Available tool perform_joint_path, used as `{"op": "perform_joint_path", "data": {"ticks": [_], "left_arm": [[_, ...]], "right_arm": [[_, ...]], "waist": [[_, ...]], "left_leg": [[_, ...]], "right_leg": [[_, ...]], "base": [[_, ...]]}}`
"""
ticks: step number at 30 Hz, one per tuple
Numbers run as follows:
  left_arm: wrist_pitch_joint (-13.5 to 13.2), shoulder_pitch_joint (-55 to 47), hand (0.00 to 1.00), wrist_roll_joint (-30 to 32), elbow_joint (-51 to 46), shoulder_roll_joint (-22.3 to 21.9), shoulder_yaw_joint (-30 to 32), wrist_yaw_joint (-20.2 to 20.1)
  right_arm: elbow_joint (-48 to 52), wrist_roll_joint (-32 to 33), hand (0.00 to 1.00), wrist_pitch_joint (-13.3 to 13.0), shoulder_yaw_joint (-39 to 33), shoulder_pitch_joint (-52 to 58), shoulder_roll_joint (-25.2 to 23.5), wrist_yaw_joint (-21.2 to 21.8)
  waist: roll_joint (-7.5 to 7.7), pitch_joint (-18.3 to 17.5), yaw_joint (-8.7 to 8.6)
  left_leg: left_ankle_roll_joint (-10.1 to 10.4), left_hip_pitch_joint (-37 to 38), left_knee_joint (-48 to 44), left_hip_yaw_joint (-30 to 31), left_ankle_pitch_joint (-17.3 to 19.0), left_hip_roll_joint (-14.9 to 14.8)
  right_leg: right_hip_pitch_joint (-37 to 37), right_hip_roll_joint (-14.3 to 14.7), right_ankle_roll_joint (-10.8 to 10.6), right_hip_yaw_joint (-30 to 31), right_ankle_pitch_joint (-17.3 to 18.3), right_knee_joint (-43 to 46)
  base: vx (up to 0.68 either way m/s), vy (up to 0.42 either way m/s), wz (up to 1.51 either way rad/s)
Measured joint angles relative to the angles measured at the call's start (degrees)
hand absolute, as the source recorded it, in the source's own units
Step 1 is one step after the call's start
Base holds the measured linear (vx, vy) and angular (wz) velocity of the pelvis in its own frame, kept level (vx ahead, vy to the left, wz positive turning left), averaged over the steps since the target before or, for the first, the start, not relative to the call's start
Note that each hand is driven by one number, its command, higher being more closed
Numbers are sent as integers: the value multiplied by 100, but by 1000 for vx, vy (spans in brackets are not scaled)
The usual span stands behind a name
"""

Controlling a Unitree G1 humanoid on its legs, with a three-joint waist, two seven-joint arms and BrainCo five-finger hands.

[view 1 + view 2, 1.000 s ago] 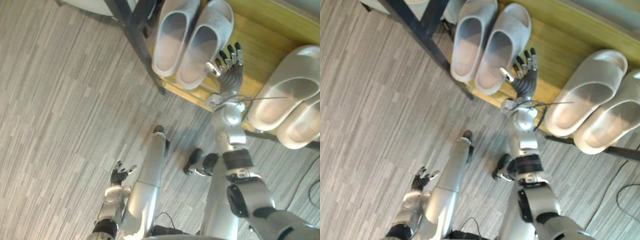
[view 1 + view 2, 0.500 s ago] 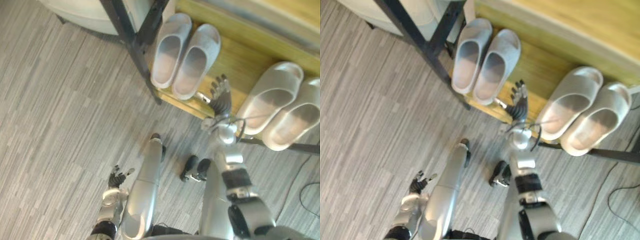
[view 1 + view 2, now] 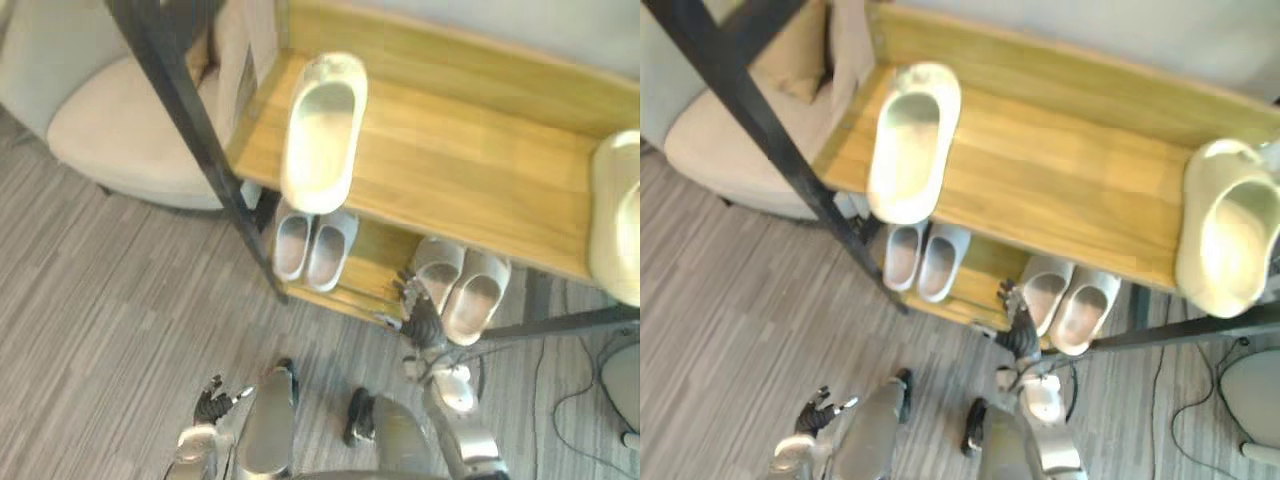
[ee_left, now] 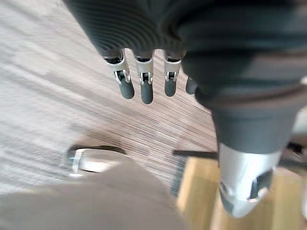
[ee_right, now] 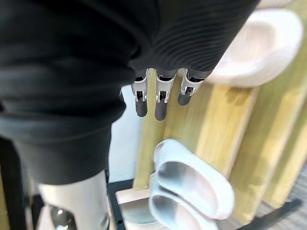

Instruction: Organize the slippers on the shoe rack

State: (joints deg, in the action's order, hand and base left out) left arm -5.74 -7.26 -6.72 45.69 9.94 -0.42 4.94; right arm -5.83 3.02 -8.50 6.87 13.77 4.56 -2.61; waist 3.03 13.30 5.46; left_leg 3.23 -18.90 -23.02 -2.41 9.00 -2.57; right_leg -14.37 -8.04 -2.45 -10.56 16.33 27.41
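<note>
Right hand (image 5: 160,96) held before the wooden shoe rack (image 5: 216,124), its fingers straight and spread, holding nothing.
Past the dark fingertips, a pair of pale grey slippers (image 5: 192,187) sits side by side on one shelf, touching each other; a cream slipper (image 5: 249,48) lies on another board, well apart from them.

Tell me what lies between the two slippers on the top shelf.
Nothing: between the left slipper and the right slipper the top shelf is bare wood, as the right eye view shows.

Right top slipper (image 3: 618,215) half past left eye view's edge; grey pair's (image 3: 312,250) toes under top shelf (image 3: 470,170).
</note>
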Motion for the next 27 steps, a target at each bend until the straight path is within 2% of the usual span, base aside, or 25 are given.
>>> {"op": "perform_joint_path", "data": {"ticks": [2,3,6,10,14,19,23,27], "left_arm": [[-3,2,0,16,64,8,-102,-25],[-11,12,0,62,95,-19,-280,-57],[-11,37,0,263,210,-188,-576,-119],[-8,226,0,582,434,-316,-771,-157],[-7,262,0,691,530,-355,-827,-126],[-6,338,0,901,564,-405,-1104,-111],[-9,450,0,1129,420,-404,-1790,-110],[-17,439,0,1219,-623,-397,-2701,-205]], "right_arm": [[-491,-82,0,18,-51,3,7,20],[-1086,-94,0,63,-162,-20,-1,32],[-1908,-312,0,135,-286,-136,52,28],[-2791,-545,0,149,-434,-267,55,23],[-3537,-551,0,218,-454,-403,55,-16],[-4064,-550,0,263,-495,-482,54,-40],[-4287,-553,0,284,-497,-565,52,-67],[-4312,-552,0,284,-494,-575,47,-70]], "waist": [[-16,-155,-46],[-74,-295,-120],[-162,-460,-231],[-227,-563,-274],[-229,-619,-309],[-317,-703,-324],[-329,-743,-343],[-330,-835,-358]], "left_leg": [[-25,206,302,-32,-99,30],[-43,456,637,-60,-221,60],[-86,880,1217,-188,-424,109],[-116,1278,1761,-275,-634,138],[-126,1495,2095,-296,-789,160],[-153,1748,2499,-295,-987,200],[-183,1891,2742,-263,-1138,229],[-214,1919,2884,-160,-1254,298]], "right_leg": [[177,4,-45,22,-120,-299],[421,22,-85,27,-292,-703],[780,55,-131,134,-574,-1290],[1159,108,-166,202,-867,-1892],[1267,140,-173,237,-975,-2124],[1401,168,-183,301,-1096,-2326],[1452,165,-191,305,-1134,-2394],[1472,136,-211,219,-1147,-2422]], "base": [[126,54,-11],[107,46,-9],[120,61,-18],[69,31,-16],[1,-1,-4],[-7,-1,-4],[-19,8,2],[-25,23,11]]}}
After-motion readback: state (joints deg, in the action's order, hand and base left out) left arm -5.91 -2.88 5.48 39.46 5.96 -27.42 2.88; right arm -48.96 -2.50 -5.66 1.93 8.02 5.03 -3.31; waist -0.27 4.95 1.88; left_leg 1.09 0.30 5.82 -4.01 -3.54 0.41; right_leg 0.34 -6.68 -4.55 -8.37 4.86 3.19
